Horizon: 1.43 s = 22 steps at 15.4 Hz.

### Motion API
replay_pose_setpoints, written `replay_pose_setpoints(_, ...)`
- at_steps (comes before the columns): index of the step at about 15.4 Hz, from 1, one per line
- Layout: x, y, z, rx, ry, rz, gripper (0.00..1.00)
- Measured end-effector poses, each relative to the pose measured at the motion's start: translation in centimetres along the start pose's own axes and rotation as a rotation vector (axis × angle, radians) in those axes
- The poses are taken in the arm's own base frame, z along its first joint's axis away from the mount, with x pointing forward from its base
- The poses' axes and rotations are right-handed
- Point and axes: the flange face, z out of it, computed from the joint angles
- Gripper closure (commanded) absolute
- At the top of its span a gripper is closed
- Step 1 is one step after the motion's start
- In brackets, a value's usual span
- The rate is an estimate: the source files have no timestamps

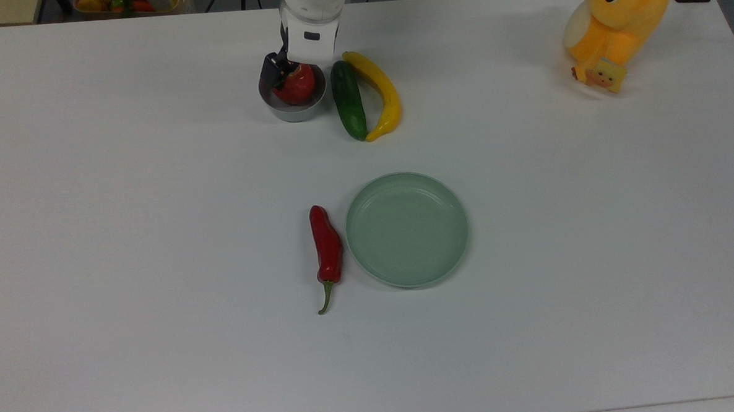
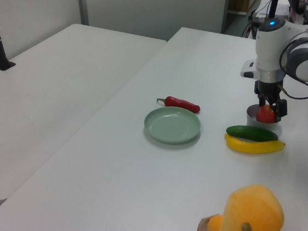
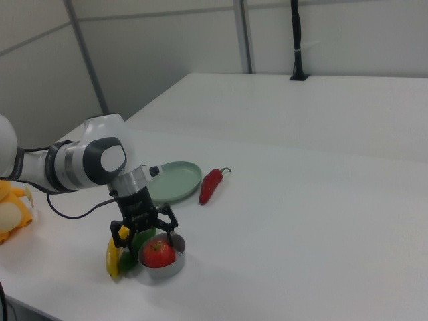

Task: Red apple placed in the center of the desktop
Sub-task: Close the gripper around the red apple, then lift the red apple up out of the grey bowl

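Spanning the room, desktop (image 1: 158,240) bears red apple (image 1: 297,86).

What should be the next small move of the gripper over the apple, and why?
Probably close the fingers. The gripper is open and low over the red apple, which sits in the grey bowl, one finger on each side, so the grasp seems lined up.
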Motion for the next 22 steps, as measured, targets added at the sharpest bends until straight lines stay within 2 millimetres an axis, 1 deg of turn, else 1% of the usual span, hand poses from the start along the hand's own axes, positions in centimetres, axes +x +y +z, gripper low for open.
replay_pose_setpoints(1,0.0,0.0,0.0,-0.005,-0.004,-0.004,0.40)
replay_pose_setpoints(2,0.0,0.0,0.0,-0.009,-0.006,-0.007,0.71)
replay_pose_setpoints(3,0.0,0.0,0.0,-0.012,-0.008,-0.009,0.92)
replay_pose_setpoints(4,-0.1,0.1,0.0,-0.013,-0.007,-0.009,1.00)
replay_pose_setpoints(9,-0.1,0.2,-0.1,-0.014,-0.006,-0.003,1.00)
replay_pose_setpoints(11,-0.3,0.5,-0.2,-0.015,-0.003,0.010,1.00)
replay_pose_setpoints(13,-0.7,1.4,-1.4,-0.022,0.007,0.036,1.00)
replay_pose_setpoints(15,-1.2,2.5,-4.1,-0.007,0.003,0.073,1.00)
replay_pose_setpoints(18,-1.8,3.8,-10.2,0.045,0.025,0.132,1.00)
replay_pose_setpoints(19,-2.1,4.1,-12.3,0.062,0.032,0.145,1.00)
replay_pose_setpoints(22,-2.8,4.3,-17.0,0.120,0.042,0.168,1.00)
